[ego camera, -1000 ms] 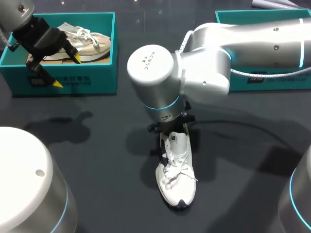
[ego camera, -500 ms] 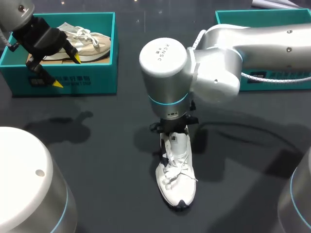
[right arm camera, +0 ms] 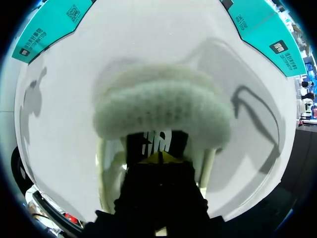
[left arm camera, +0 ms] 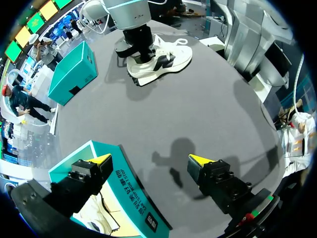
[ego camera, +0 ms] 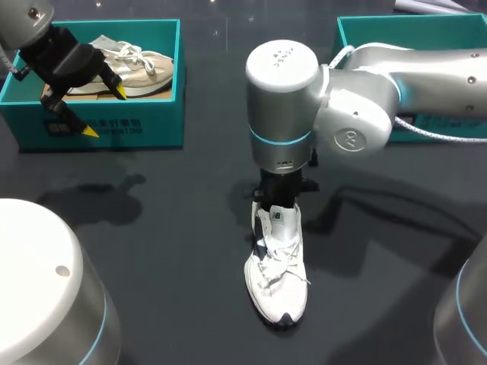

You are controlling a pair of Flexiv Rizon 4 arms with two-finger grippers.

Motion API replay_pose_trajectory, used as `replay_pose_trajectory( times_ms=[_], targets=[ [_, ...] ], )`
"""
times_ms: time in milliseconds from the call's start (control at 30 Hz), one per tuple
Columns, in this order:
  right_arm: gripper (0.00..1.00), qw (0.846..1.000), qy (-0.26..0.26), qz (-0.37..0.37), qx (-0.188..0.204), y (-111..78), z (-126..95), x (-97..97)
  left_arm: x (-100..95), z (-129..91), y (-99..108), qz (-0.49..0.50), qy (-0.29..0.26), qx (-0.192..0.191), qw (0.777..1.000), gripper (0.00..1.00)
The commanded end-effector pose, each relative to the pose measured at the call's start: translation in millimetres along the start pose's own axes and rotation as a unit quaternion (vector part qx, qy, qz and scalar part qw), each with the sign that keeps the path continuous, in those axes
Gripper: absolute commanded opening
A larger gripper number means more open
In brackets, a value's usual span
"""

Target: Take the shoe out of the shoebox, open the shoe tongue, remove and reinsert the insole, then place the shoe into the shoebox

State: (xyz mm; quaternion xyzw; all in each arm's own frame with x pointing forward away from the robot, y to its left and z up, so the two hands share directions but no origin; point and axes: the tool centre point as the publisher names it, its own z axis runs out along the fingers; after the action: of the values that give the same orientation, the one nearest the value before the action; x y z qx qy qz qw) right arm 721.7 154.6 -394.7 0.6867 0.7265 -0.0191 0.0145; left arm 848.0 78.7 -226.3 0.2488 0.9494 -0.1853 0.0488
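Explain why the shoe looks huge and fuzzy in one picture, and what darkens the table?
Right wrist view: the shoe is against the lens, so its heel fills the picture, out of focus. Head view: the patches on the table are shadows of the arms. Left wrist view: the fisheye curves the table's edge; the shadow of the left end effector lies ahead of it.

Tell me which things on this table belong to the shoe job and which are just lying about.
Job: white lace-up sneaker on the dark table; right-hand teal cardboard shoebox, probably its box.
Lying about: left-hand teal cardboard shoebox; beige lace-up sneaker inside it.
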Motion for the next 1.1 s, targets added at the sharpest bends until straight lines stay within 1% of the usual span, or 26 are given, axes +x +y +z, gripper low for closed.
replay_pose_trajectory(
  times_ms=[33,167,400,433,500,533,600,700,767,867,1000,1100],
  targets=[
    [0.00,1.000,-0.008,0.001,0.003,6.7,-18,-5.1,1.3,0,0,0.000,-0.001,-0.002,1.000,1.00],
    [0.00,1.000,-0.006,-0.005,0.008,12.1,-28,-7.3,1.3,0,0,0.000,-0.001,-0.002,1.000,1.00],
    [0.00,1.000,0.007,-0.016,0.022,11.5,-35,-7.4,1.3,0,0,0.000,-0.001,-0.002,1.000,1.00],
    [0.03,0.999,0.010,-0.017,0.026,10.8,-36,-8.4,1.3,0,0,0.000,-0.001,-0.002,1.000,1.00],
    [0.05,0.999,0.021,-0.023,0.035,9.4,-38,-9.4,1.3,0,0,0.000,-0.001,-0.002,1.000,1.00],
    [0.09,0.999,0.025,-0.027,0.040,7.7,-39,-9.2,1.3,0,0,0.000,-0.001,-0.002,1.000,1.00],
    [0.09,0.998,0.024,-0.031,0.051,5.5,-40,-7.3,1.3,0,0,0.000,-0.001,-0.002,1.000,1.00],
    [0.17,0.997,0.021,-0.033,0.062,1.4,-40,-4.3,1.3,0,0,0.000,-0.001,-0.002,1.000,1.00],
    [0.22,0.997,0.020,-0.030,0.066,-2.1,-41,-3.2,1.3,0,0,0.000,-0.001,-0.002,1.000,1.00],
    [0.24,0.997,0.015,-0.026,0.071,-6.9,-41,-1.6,1.3,0,0,0.000,-0.001,-0.002,1.000,1.00],
    [0.34,0.997,0.002,-0.023,0.074,-11.0,-44,2.4,1.3,0,0,0.000,-0.001,-0.002,1.000,1.00],
    [0.38,0.997,-0.002,-0.024,0.075,-14.1,-45,6.1,1.3,0,0,0.000,-0.001,-0.002,1.000,1.00]
  ],
)
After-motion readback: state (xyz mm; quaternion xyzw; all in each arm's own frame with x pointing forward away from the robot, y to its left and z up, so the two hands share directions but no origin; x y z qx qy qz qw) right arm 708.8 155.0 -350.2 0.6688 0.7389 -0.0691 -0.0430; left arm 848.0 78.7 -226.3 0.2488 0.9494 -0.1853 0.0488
